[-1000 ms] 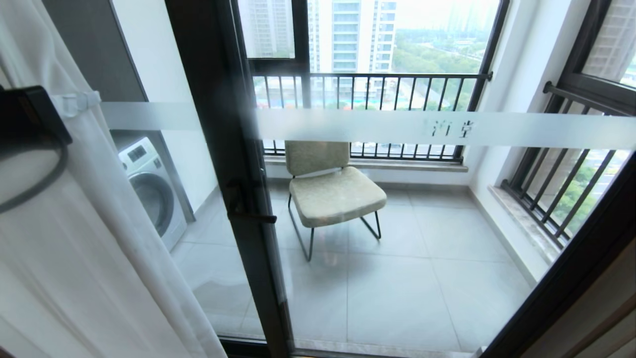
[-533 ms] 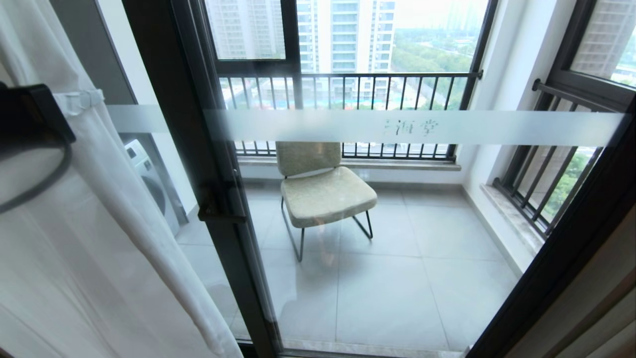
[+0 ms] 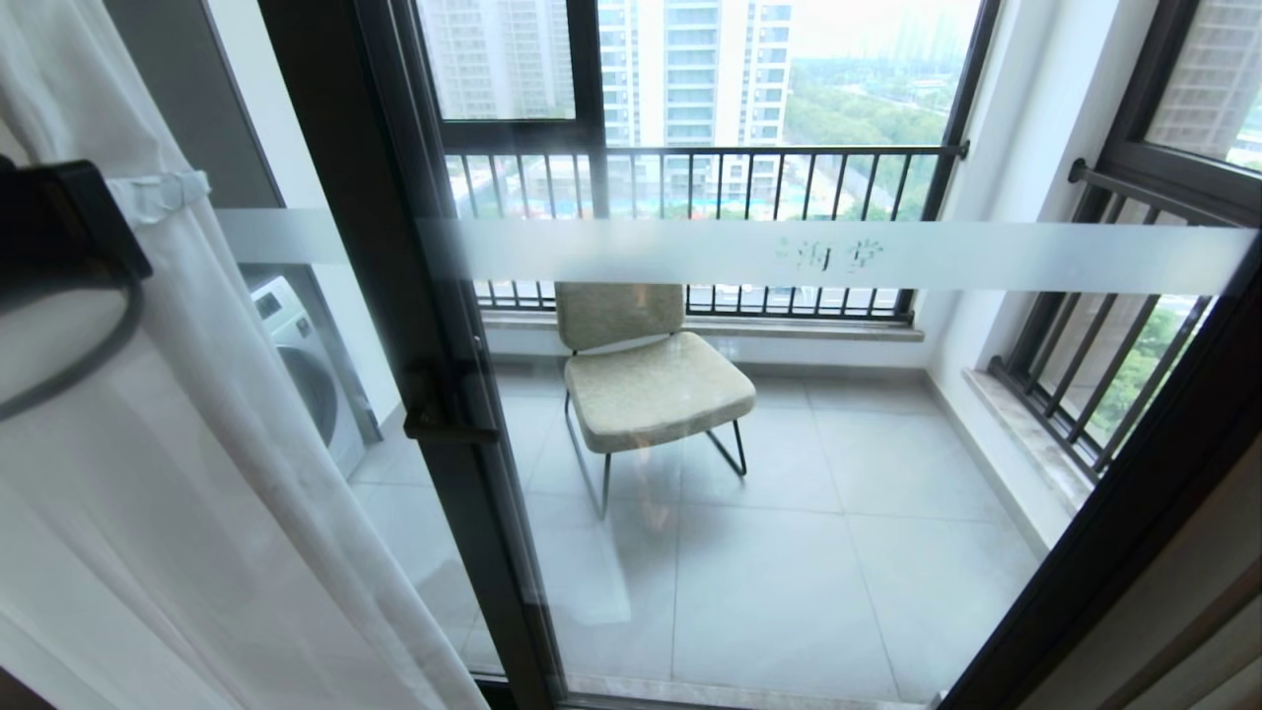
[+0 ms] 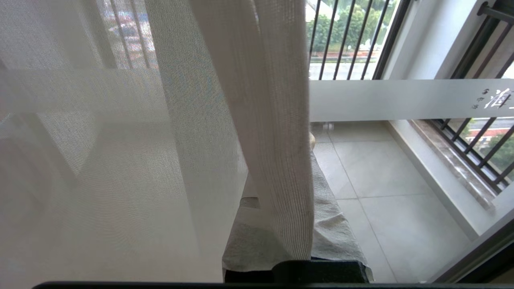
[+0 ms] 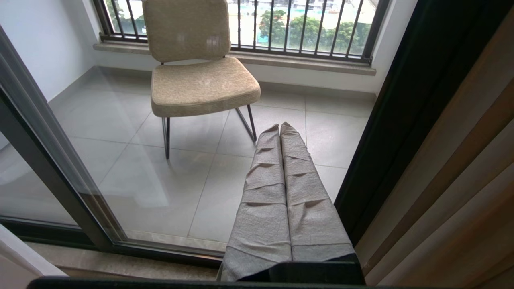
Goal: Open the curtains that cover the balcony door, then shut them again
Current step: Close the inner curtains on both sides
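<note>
The sheer white curtain [image 3: 168, 473] hangs bunched at the left of the head view, my left gripper's cloth-wrapped fingers pinching it. My left arm [image 3: 59, 227] is a black block beside it. In the left wrist view my left gripper [image 4: 306, 149], its fingers wrapped in grey cloth [image 4: 335, 226], is shut on a ribbed fold of the sheer curtain [image 4: 277, 168]. The balcony door [image 3: 789, 513] stands uncovered, with a black frame [image 3: 394, 296], a lever handle [image 3: 449, 409] and a frosted band [image 3: 828, 256]. My right gripper [image 5: 280, 127] is shut on nothing, low by the door's right frame. Beige drapes [image 5: 461, 180] hang beside it.
Behind the glass stand a beige chair [image 3: 651, 380] and a washing machine [image 3: 311, 380] on a tiled balcony floor [image 3: 789, 592]. Black railings [image 3: 710, 187] bar the windows at the back and on the right [image 3: 1094, 385]. The door's bottom track [image 5: 160, 249] runs just ahead of my right gripper.
The whole head view has shifted: door frame, handle and chair slid left in the picture, then slightly back right, so the camera moved. My left arm and the held sheer keep their place.
</note>
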You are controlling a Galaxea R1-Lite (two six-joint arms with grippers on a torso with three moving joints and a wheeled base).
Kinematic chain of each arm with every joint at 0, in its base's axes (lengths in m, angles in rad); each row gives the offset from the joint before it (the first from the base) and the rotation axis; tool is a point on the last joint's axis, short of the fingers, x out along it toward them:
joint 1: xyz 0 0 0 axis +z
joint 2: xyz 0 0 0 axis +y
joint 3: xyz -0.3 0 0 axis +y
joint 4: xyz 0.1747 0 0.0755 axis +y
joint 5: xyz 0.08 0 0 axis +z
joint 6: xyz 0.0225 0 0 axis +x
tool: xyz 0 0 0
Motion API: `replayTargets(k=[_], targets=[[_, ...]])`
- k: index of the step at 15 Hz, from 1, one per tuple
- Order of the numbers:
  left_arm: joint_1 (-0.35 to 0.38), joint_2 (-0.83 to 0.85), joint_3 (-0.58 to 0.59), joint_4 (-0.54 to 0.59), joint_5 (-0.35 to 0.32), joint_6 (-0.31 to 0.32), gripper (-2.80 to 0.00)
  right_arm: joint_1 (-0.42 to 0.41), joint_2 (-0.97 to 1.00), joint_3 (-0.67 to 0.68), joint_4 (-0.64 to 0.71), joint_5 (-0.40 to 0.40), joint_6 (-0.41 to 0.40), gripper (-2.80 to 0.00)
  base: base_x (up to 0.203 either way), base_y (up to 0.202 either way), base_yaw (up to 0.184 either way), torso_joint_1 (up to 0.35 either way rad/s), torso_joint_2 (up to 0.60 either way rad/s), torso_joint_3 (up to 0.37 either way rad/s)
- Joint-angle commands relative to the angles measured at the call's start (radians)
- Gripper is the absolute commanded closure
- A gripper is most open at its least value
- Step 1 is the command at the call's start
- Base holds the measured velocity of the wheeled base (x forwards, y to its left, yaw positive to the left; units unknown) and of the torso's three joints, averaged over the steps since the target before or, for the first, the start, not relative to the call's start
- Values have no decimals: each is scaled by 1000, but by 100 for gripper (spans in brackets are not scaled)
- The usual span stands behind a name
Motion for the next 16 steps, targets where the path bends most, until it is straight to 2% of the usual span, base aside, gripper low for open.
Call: replayTargets(k=[1, 7, 8, 12, 16], targets=[[-19, 10, -11, -1, 0, -1, 0, -1, 0, 0, 0, 0, -1, 0, 0, 0, 0, 0, 0, 0], [-123, 62, -63, 3, -2, 4, 0, -1, 0, 0, 0, 0, -1, 0, 0, 0, 0, 0, 0, 0], [-143, 72, -66, 3, -2, 22, 0, -1, 0, 0, 0, 0, -1, 0, 0, 0, 0, 0, 0, 0], [-244, 127, -71, 1, -1, 196, 0, -1, 0, 0, 0, 0, -1, 0, 0, 0, 0, 0, 0, 0], [-357, 227, -152, 3, 1, 261, 0, -1, 0, 0, 0, 0, -1, 0, 0, 0, 0, 0, 0, 0]])
